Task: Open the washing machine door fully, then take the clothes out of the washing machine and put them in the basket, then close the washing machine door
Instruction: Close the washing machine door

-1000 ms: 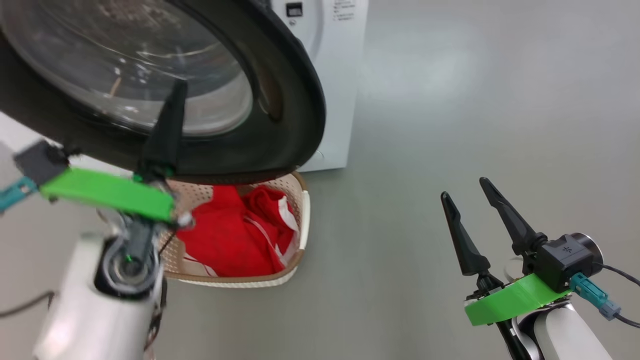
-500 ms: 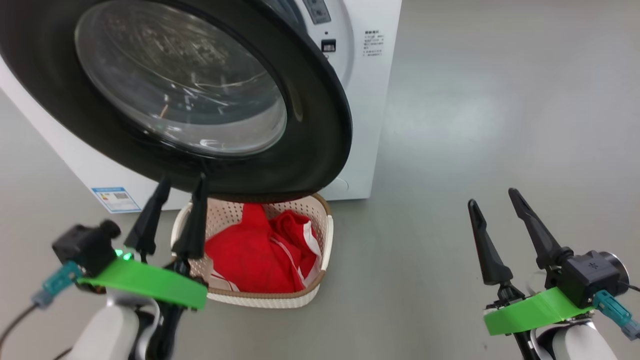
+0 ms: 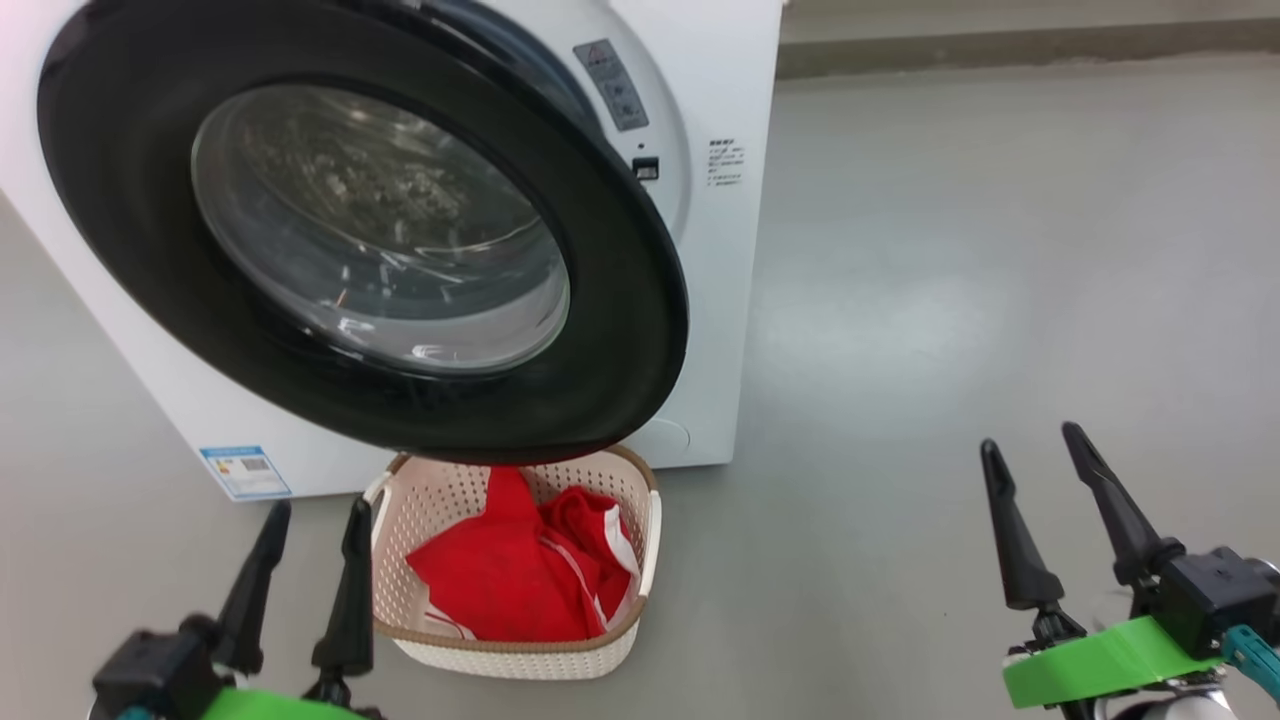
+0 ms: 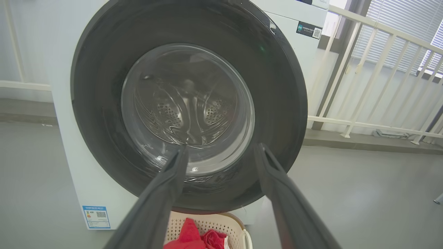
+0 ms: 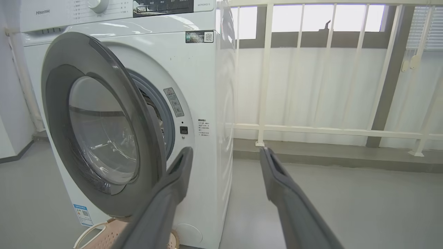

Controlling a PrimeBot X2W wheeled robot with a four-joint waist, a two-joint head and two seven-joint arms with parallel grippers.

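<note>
The washing machine point(image 3: 725, 300) is white, and its door point(image 3: 630, 300) stands ajar, its black rim and glass bowl angled out from the front. In the right wrist view the door point(image 5: 55, 103) leaves a gap at its free edge where the grey ring shows. Under the door sits the basket point(image 3: 520, 655), holding the red-and-white clothes point(image 3: 500, 590). My left gripper point(image 3: 316, 508) is open just left of the basket, below the door and touching nothing. In its own view the left gripper point(image 4: 221, 149) faces the door glass point(image 4: 187, 103). My right gripper point(image 3: 1030, 437) is open over bare floor, far right.
Grey floor spreads to the right of the machine. A white railing point(image 5: 266, 86) and a low step point(image 3: 1000, 45) run behind it. A blue label point(image 3: 245, 470) marks the machine's lower left front. The basket's rim point(image 5: 100, 230) peeks in below the door in the right wrist view.
The camera has pulled back and up, so more of the machine shows. My left gripper has moved level from the door's rim to beside the basket. The right gripper stays open at the lower right.
</note>
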